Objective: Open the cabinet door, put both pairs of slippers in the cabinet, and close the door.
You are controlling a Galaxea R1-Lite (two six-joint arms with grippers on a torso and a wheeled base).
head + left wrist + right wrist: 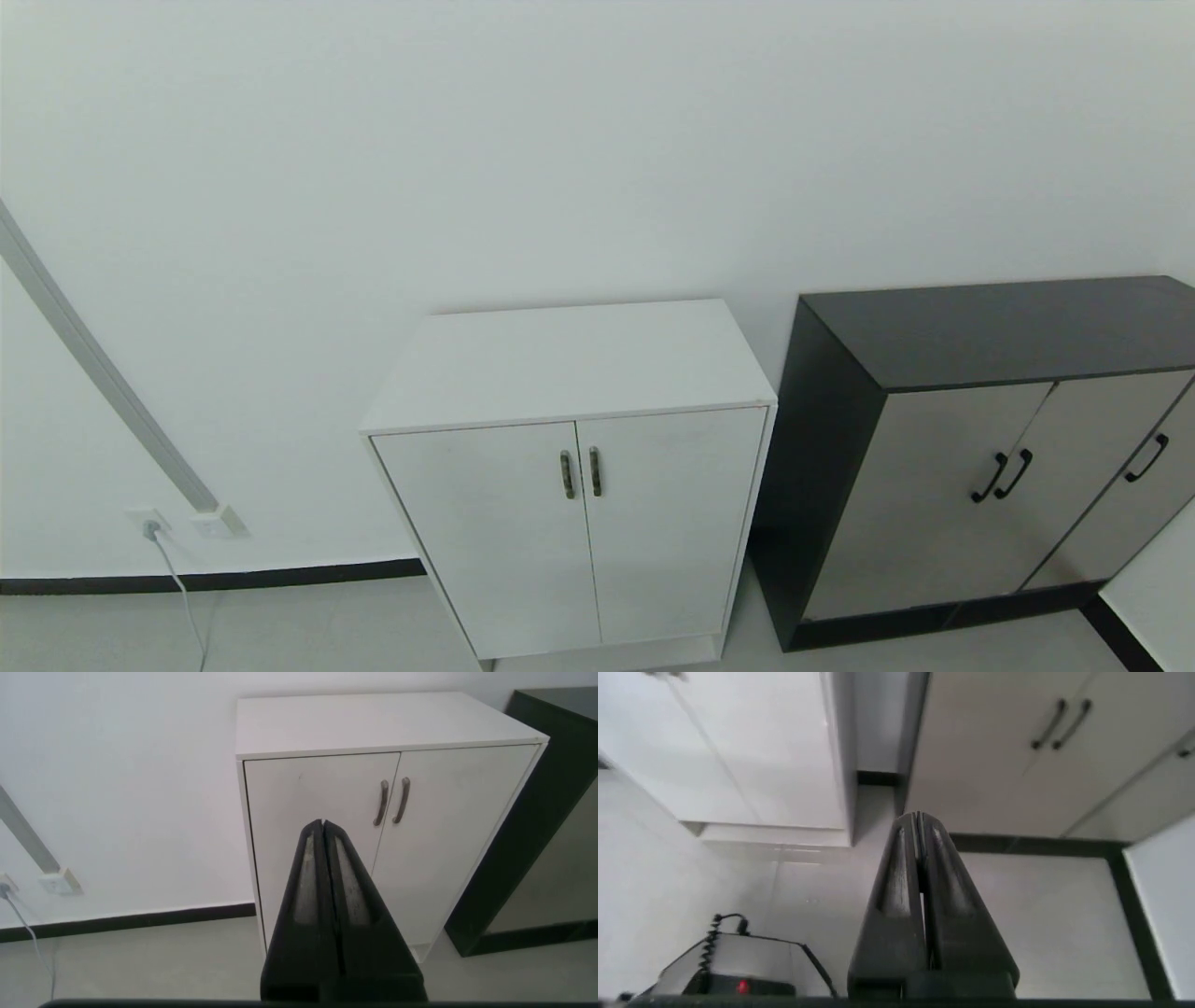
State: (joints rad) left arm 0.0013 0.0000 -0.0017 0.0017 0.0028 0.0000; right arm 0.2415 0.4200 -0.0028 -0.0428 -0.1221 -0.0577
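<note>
White cabinet (569, 364) stands on the floor (327, 625) with its back against the white wall (467, 140). Both doors (495, 532) of the white cabinet are shut. Its two dark handles (567, 474) stand upright, side by side at the middle seam, near the upper edge of the doors.

Just beside the white cabinet, on the robot's right, stands a black cabinet (980, 327) with grey doors, which are also shut. A narrow gap separates the two. On the other side of the white cabinet, well apart and low on the wall, is a wall socket (147, 525). A white cable (182, 597) hangs from it down to the floor, and a grey conduit (93, 364) rises slanted along the wall from near it.

The left gripper (322, 831) hangs in front of the white cabinet, apart from it and pointing toward its front. Its jaws are pressed together. The right gripper (920, 821) is over the floor before the gap between the white cabinet and the black cabinet. Its jaws are together as well.
</note>
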